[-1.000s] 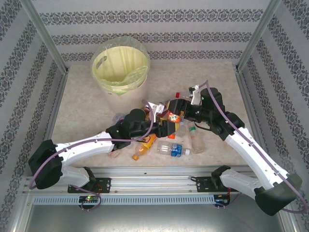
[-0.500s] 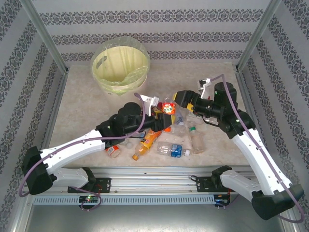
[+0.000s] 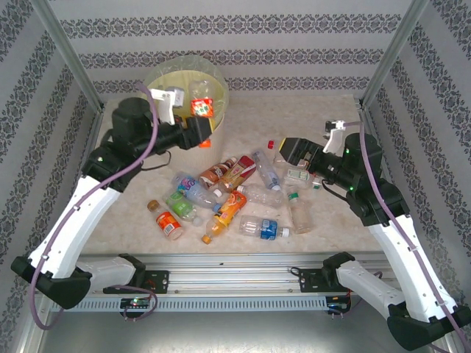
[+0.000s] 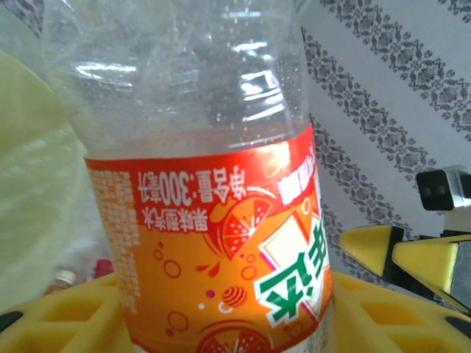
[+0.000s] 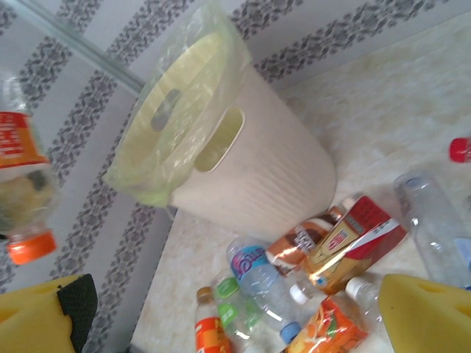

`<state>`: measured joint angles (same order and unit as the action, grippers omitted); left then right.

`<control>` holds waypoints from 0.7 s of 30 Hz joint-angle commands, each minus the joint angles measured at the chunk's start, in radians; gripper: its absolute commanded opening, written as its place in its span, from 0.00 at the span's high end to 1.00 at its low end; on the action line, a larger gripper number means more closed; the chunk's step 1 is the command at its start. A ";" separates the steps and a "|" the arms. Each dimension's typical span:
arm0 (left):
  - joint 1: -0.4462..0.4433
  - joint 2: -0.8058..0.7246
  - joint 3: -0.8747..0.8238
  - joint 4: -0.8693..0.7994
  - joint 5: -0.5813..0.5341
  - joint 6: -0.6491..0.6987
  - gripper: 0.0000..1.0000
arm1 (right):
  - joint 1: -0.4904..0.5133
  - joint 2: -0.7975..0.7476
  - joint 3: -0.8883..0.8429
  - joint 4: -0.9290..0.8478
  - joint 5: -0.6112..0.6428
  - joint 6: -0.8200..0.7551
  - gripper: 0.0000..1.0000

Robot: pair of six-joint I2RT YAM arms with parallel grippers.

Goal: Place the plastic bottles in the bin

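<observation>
My left gripper (image 3: 197, 126) is shut on a clear plastic bottle with an orange label (image 3: 201, 108). It holds the bottle raised at the right rim of the bin (image 3: 156, 82), orange cap downward. In the left wrist view the bottle (image 4: 221, 220) sits between the yellow fingers (image 4: 66, 312). The cream bin (image 5: 257, 169) has a pale yellow bag. Several crushed bottles lie in a pile on the table (image 3: 232, 198). My right gripper (image 3: 293, 151) hangs open and empty just right of the pile; in the right wrist view it (image 5: 232, 323) looks over the bottles (image 5: 324, 246).
A clear bottle with a red cap (image 3: 271, 143) lies partly under my right gripper. A clear bottle with a green cap (image 3: 299, 212) and one with a blue label (image 3: 262, 227) lie nearest the front rail. Patterned walls and metal posts (image 3: 68, 55) close in the table.
My left arm swung up and left from the pile to the bin's rim, carrying the orange-label bottle. My right gripper let go, opened wide and drew back to the right.
</observation>
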<state>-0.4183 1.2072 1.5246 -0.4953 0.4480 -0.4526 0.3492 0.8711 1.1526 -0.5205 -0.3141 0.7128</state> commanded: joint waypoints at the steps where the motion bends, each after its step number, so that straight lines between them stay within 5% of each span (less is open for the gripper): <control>1: 0.093 0.050 0.079 -0.130 0.090 0.119 0.43 | 0.004 0.000 0.031 0.004 0.095 -0.004 0.02; 10: 0.180 0.229 0.294 -0.248 -0.045 0.203 0.44 | 0.053 -0.026 -0.007 0.003 0.233 0.016 0.02; 21: 0.183 0.453 0.480 -0.282 -0.234 0.225 0.43 | 0.028 -0.116 -0.153 0.057 0.019 0.017 0.02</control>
<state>-0.2466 1.6051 1.9427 -0.7231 0.2935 -0.2611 0.3878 0.7727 1.0367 -0.5087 -0.2100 0.7269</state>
